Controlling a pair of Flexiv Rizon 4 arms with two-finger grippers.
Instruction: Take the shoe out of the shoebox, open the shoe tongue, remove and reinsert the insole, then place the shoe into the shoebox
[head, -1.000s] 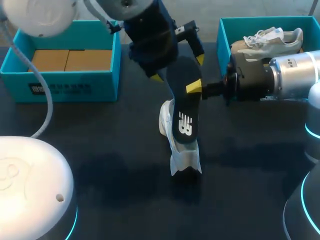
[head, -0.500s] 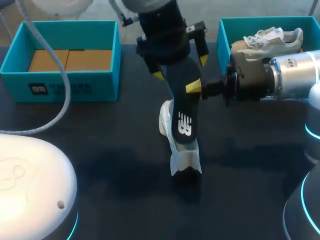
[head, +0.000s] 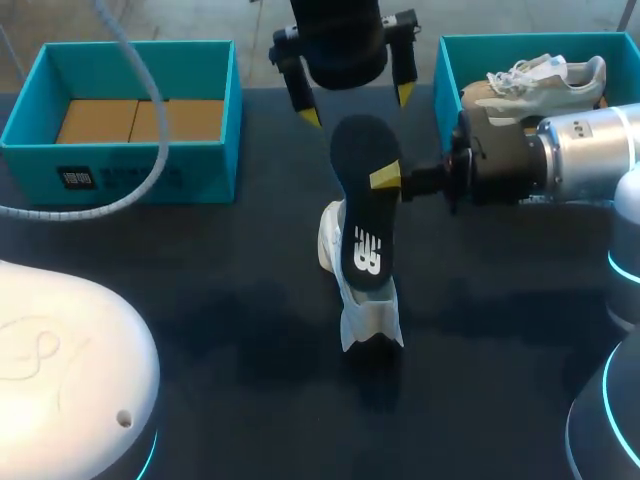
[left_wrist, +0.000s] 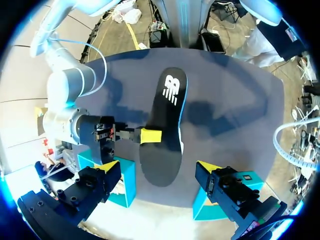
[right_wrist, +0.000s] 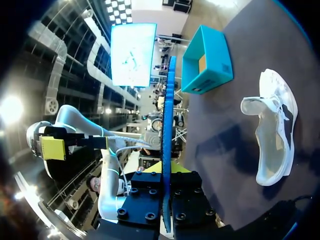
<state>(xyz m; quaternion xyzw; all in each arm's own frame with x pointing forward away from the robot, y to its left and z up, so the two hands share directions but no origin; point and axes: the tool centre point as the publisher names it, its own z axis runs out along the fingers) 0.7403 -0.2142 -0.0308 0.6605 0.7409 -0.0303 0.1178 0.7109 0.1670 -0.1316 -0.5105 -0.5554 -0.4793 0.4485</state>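
"Shoe (head: 368, 318) first: where is it?"

"On the tabletop (head: 200, 300), about midway between the two teal boxes and outside both. From overhead, only its white edges show around the insole. In the right wrist view the whole shoe (right_wrist: 272, 130) lies in plain sight on the dark surface, with its opening spread wide."

"And the insole (head: 365, 210)?"

"Out of the shoe. It is dark, with a white logo on the face that shows, and it hangs over the shoe. The right end effector (head: 388, 180) comes in from the side and is clamped on its long edge, with one yellow tip lying on the upper face. Through that arm's own camera the insole (right_wrist: 166, 145) is seen edge-on, a thin blue line standing between the fingers of the end effector (right_wrist: 166, 172)."

"What about the left end effector (head: 357, 106)?"

"Fingers spread wide and holding nothing. It sits above the far end of the insole, with both yellow tips apart from it. In its own view the insole (left_wrist: 165, 130) runs out ahead, between the spread fingers of the end effector (left_wrist: 160, 167). The right arm's yellow tip (left_wrist: 150, 135) is pressed on one edge."

"The boxes?"

"The left box (head: 130, 185) holds brown cardboard (head: 140, 120). The right box (head: 450, 70) holds a second white shoe (head: 550, 75), partly behind the right arm."
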